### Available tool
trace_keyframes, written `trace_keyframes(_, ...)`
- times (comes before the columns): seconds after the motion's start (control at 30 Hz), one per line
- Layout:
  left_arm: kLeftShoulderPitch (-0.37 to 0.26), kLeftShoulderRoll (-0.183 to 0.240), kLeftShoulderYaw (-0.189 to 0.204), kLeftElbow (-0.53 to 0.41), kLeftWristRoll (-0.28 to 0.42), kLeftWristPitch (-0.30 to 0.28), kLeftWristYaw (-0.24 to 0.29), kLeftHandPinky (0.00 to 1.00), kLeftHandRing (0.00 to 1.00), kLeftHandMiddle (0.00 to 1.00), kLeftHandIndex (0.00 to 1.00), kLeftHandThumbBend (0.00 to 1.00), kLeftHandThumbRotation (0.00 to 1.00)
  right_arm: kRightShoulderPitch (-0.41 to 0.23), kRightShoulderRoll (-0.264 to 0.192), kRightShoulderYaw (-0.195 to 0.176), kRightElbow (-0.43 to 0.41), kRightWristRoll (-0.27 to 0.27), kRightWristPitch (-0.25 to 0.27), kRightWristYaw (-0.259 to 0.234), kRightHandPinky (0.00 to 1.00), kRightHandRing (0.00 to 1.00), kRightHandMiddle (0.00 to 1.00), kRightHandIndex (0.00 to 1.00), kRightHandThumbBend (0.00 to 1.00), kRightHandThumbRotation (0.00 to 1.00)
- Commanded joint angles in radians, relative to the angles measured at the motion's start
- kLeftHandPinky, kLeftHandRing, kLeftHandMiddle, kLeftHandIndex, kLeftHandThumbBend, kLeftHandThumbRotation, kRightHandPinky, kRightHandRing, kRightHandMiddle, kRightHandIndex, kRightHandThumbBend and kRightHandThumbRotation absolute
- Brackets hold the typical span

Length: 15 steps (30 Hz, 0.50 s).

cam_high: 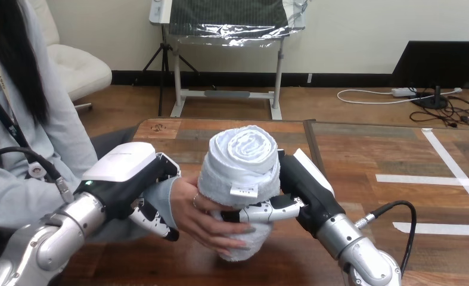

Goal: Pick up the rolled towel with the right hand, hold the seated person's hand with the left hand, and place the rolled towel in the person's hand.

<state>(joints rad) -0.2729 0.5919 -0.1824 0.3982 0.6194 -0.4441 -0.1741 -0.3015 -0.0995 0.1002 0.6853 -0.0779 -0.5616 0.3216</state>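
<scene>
A white rolled towel (242,173) stands upright at the middle of the table, its spiral end facing up. My right hand (300,190) is on its right side, thumb and fingers curled round it. The person's hand (205,217) reaches in from the left and cups the towel's lower left, fingers wrapped across its front. My left hand (130,182) sits over the person's wrist, with fingers curled beneath it.
The wooden table (351,155) spreads to the right, with white tape strips (452,173) on its far right. The person sits close at the left edge. A black cable (398,208) loops by my right wrist.
</scene>
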Motion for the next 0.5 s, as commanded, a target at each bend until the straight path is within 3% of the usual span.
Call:
trace_keyframes(0.0,-0.257,-0.064,0.017,-0.047,-0.041,-0.069,0.093,0.24,0.29,0.35,0.35,0.88,0.0,-0.071,0.081,0.049,-0.142,-0.013,-0.035,-0.027,0.24,0.29,0.37,0.42,0.73,0.0)
trace_keyframes(0.47,-0.233,-0.07,0.023,-0.076,-0.052,-0.038,0.062,0.24,0.3,0.37,0.37,0.85,0.0,-0.074,0.077,0.052,-0.14,-0.018,-0.031,-0.055,0.24,0.29,0.37,0.42,0.75,0.0)
